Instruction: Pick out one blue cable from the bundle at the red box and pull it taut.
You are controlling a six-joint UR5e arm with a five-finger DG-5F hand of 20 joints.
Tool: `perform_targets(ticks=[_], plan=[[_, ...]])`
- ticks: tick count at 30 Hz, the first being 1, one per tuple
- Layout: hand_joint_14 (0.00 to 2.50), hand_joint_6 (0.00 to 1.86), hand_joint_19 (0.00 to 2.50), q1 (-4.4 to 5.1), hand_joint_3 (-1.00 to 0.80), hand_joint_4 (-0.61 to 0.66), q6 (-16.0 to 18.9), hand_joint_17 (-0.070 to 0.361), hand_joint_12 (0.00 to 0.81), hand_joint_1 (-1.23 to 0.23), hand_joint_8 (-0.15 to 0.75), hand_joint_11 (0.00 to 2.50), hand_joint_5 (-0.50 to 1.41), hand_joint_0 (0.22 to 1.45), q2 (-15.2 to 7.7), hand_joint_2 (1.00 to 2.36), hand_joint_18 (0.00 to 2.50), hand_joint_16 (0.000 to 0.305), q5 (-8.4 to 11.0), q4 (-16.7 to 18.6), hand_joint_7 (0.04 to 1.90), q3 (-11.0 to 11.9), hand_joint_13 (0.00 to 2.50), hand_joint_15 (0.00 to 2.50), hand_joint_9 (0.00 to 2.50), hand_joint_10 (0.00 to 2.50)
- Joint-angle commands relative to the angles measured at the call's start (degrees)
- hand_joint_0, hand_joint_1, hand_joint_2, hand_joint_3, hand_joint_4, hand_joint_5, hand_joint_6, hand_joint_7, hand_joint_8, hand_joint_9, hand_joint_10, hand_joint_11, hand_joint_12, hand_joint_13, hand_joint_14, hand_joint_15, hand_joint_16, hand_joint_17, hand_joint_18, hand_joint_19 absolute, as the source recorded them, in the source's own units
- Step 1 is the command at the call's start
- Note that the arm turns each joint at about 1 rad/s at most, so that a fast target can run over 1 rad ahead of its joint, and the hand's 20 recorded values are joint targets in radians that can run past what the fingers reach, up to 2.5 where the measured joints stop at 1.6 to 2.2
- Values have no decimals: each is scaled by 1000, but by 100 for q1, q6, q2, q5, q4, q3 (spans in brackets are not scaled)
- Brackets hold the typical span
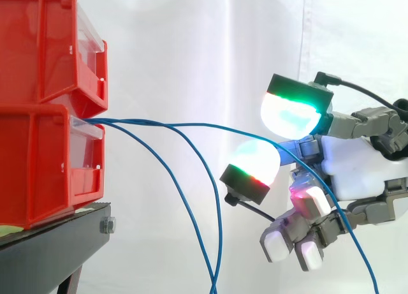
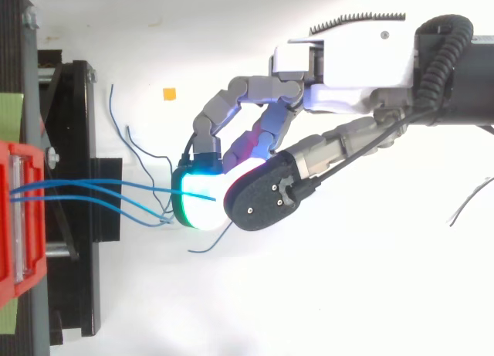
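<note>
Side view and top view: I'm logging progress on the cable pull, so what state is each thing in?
hand, at one blue cable; grip cannot be told
reached cable, in a shallow arc from the lower red bin to the hand, not taut
slack cables, two, hanging loose
lower red bin, upright on the black stand
upper red bin, stacked on it

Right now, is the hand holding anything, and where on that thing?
One blue cable, pinched between the pads of two fingers of the hand, partway along its length, out from the red bin.
</note>
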Motion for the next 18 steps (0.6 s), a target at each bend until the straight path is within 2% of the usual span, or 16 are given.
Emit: perform_targets(ticks=[1,6,10,18], plan=[[14,818,583,2,-455,-14,12,110,342,-500,292,468,-60,522,0,1004,757,49,0,39,838,-8,784,357,1186,18],[14,822,580,11,-435,-14,12,106,334,-582,287,481,-59,540,0,1005,750,47,0,39,842,-8,791,362,1190,19],[15,840,592,11,-332,-42,12,102,326,-645,275,486,-57,576,0,1014,770,45,0,39,846,-8,809,369,1204,19],[15,863,594,11,-247,-62,4,100,324,-657,276,508,-50,573,0,1019,772,45,0,57,818,-8,832,380,1247,20]])
